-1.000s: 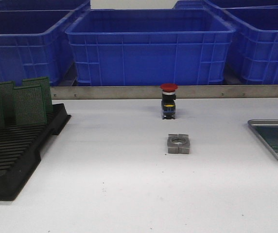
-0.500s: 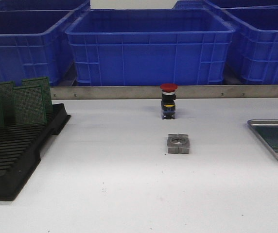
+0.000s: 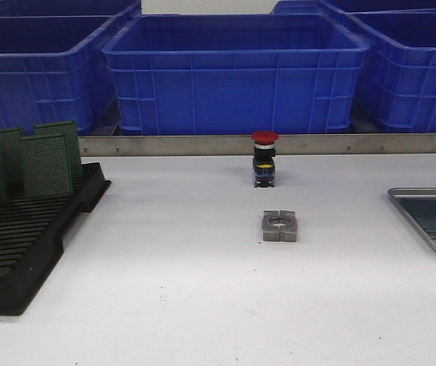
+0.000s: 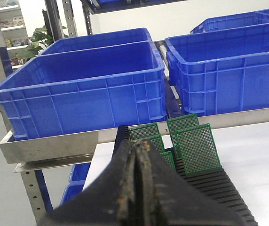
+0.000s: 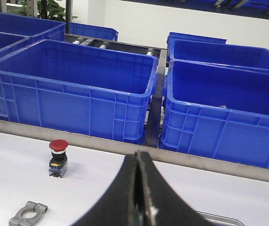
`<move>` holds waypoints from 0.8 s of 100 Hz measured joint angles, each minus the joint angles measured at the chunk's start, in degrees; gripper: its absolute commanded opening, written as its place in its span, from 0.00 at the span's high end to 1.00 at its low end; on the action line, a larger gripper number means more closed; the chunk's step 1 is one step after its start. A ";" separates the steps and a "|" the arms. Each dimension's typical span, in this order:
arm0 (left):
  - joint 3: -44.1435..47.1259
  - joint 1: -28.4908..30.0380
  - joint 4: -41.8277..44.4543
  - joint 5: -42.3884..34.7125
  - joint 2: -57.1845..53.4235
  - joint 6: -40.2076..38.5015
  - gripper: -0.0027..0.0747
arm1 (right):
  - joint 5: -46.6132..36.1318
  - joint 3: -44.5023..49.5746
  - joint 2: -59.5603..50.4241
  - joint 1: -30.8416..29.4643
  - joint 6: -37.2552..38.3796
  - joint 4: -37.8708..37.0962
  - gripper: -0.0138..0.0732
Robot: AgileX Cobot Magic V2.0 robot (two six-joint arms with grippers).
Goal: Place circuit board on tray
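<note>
Green circuit boards (image 3: 46, 164) stand upright in the black slotted rack (image 3: 20, 259) at the left; the silver tray (image 3: 425, 221) lies at the far right edge, well apart. Left gripper (image 4: 137, 155) and right gripper (image 5: 138, 162) both have fingers pressed together, gripping nothing visible

The front view looks level and forward over the tabletop (image 3: 203, 305) toward blue bins (image 3: 237, 72). Each wrist view sits close behind its closed jaws, low in frame, facing the bins. The red pushbutton (image 3: 264, 158) and grey clamp (image 3: 280, 226) also appear in the right wrist view; the black rack (image 3: 20, 236) appears in the left.
</note>
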 measured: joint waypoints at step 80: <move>0.00 0.00 0.00 -0.08 0.00 0.00 0.99 | -6.12 2.14 -3.67 0.00 50.85 -49.01 0.92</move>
